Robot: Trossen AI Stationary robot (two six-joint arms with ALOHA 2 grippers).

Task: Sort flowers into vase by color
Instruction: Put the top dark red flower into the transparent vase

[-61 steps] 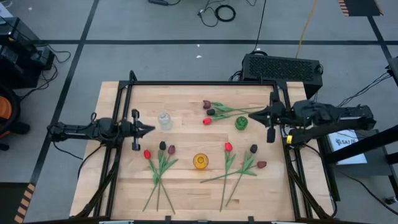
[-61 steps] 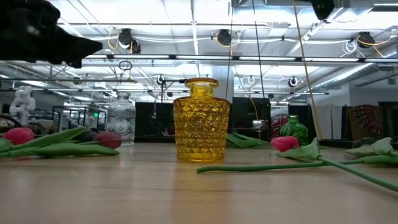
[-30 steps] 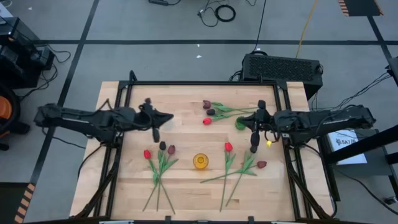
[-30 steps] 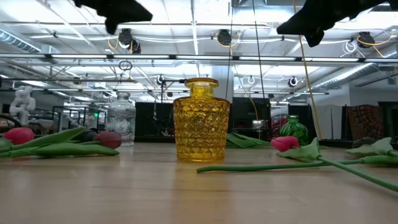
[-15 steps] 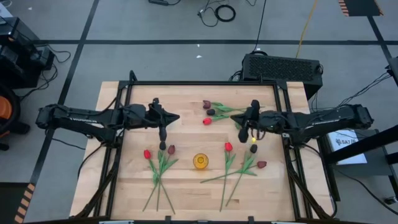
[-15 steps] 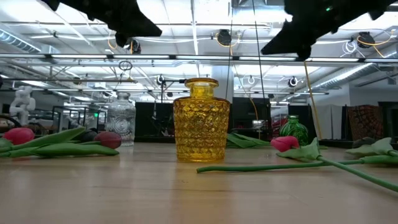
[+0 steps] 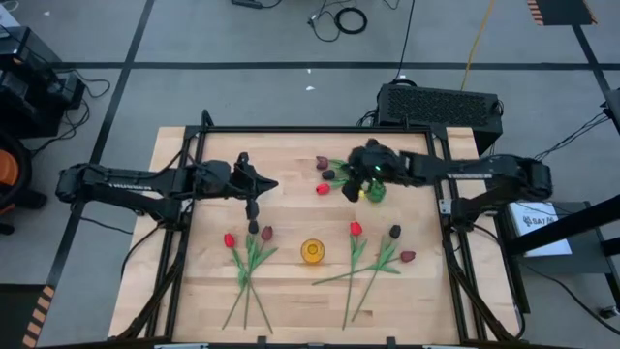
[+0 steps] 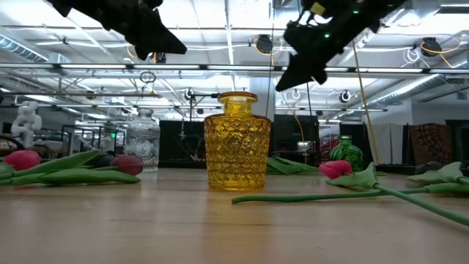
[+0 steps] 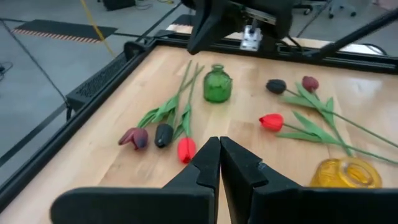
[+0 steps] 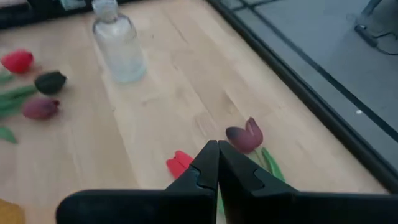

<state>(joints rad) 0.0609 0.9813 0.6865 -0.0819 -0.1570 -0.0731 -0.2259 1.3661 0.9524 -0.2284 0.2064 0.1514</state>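
Observation:
Three tulip groups lie flat on the table. The far group, maroon [image 7: 322,163], near-black [image 7: 328,175] and red [image 7: 323,189], lies beside the green vase [image 7: 376,192]. My right gripper [image 7: 350,190] hovers shut above this group; its wrist view shows the red head [image 10: 179,163] and maroon head [image 10: 245,135] just below the fingers. My left gripper [image 7: 254,213] hangs shut in the air over the clear vase [image 10: 118,46], which its arm hides in the high view. A second group [image 7: 252,233] lies near left, a third [image 7: 387,237] near right. The yellow vase [image 7: 311,251] stands between them.
A black frame [image 7: 310,129] runs along the table's far edge and sides. Bare wood lies between the clear vase and the far tulip group, and along the near edge. In the low view, both arms hang above the yellow vase [image 8: 236,143].
My right gripper has swung toward the table's left and far edge, passing over the green vase to a spot above the far tulip group. My left gripper moved a little toward the right and far edge, then held still. Flowers and vases have stayed in place.

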